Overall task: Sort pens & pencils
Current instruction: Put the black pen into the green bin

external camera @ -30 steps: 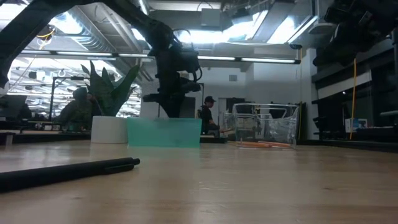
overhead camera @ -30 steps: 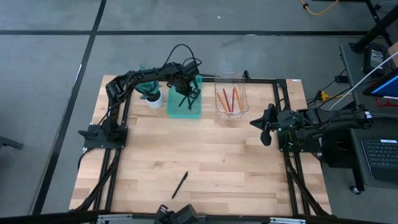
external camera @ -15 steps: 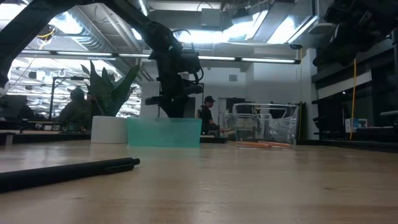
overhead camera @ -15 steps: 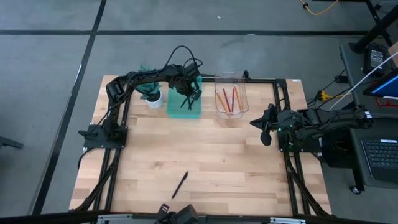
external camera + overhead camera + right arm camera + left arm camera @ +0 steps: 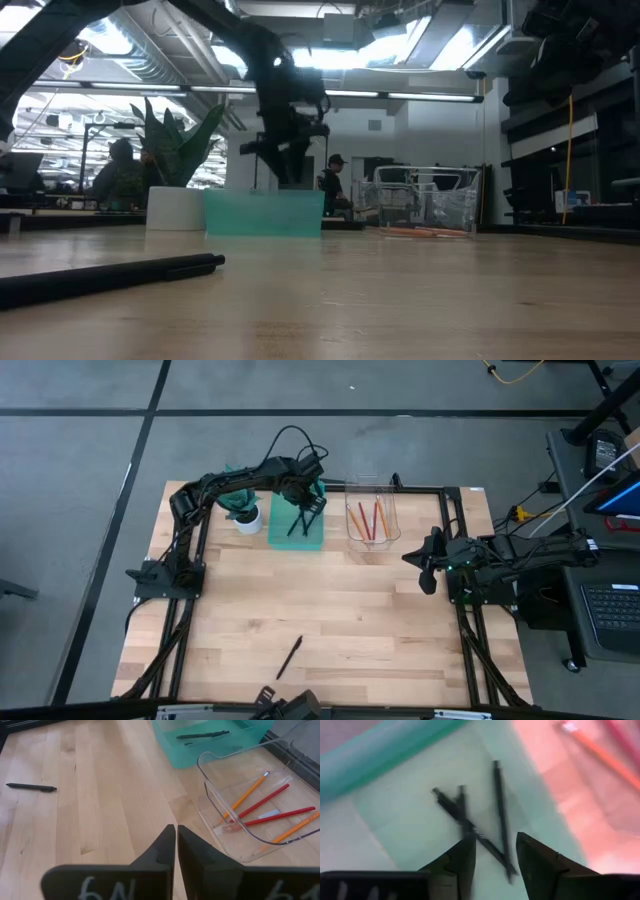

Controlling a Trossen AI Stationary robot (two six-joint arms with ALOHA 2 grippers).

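Teal bin (image 5: 297,527) holds three pens (image 5: 470,827); left gripper (image 5: 495,862) hangs above, fingers parted, empty. Right gripper (image 5: 176,847) clenched, empty.

wood table (image 5: 330,620), clear plastic tray (image 5: 373,536)

Worktop (image 5: 330,610) centre and near half lie open; only one black pen (image 5: 290,657) rests there, toward the near edge. Far edge crowded: white pot (image 5: 248,520), teal bin (image 5: 297,525), clear tray (image 5: 372,520) side by side. Left pincer (image 5: 305,500) hangs over the teal bin, blocking access from above. Right pincer (image 5: 424,563) waits at the right edge, near the tray.
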